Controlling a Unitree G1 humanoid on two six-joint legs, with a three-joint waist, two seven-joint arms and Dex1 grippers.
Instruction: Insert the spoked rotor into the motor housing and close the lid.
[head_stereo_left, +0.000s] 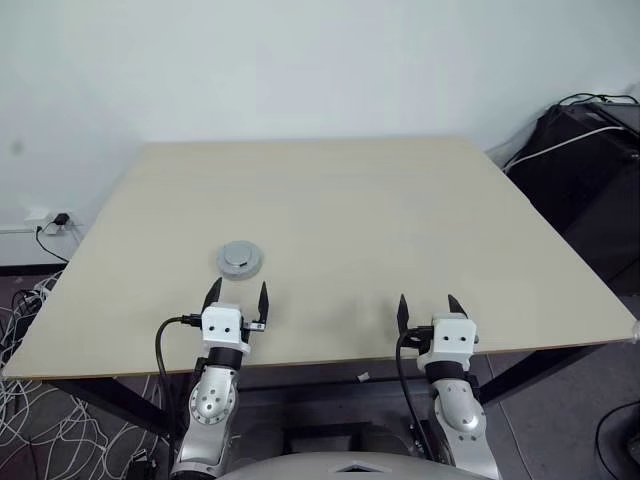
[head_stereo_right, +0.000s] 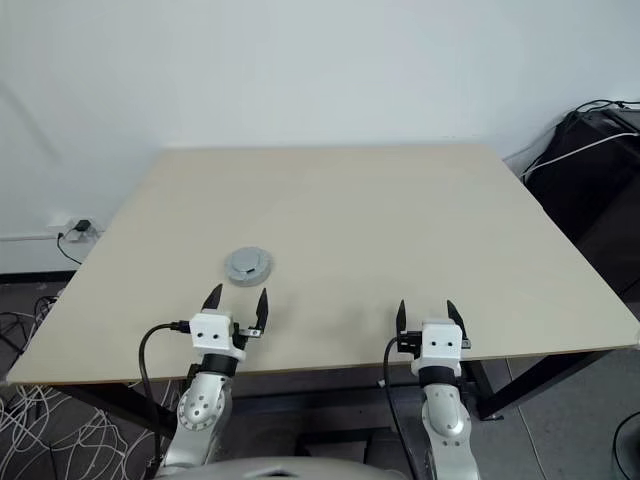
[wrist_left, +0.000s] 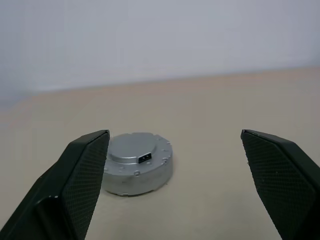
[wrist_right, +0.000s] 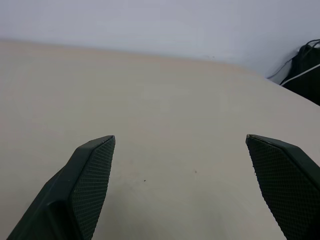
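Observation:
The motor housing (head_stereo_left: 240, 259) is a round squat silver can on the left part of the beige table (head_stereo_left: 400, 220). Its lid (wrist_left: 135, 149) lies flat on top, with a small black socket at the lid's edge. What is inside is covered, and the spoked rotor is hidden or out of view. My left gripper (head_stereo_left: 239, 287) hovers open just in front of the housing, pointing level at it and apart from it. Near the table's front edge my right gripper (head_stereo_left: 427, 300) is open with nothing between its fingers (wrist_right: 92, 170).
A black bag with white and black cables (head_stereo_left: 590, 160) stands past the table's right edge. A wall socket (head_stereo_left: 45, 219) sits low on the wall and loose white cables (head_stereo_left: 25, 420) lie on the floor at the left. A white wall rises behind the table.

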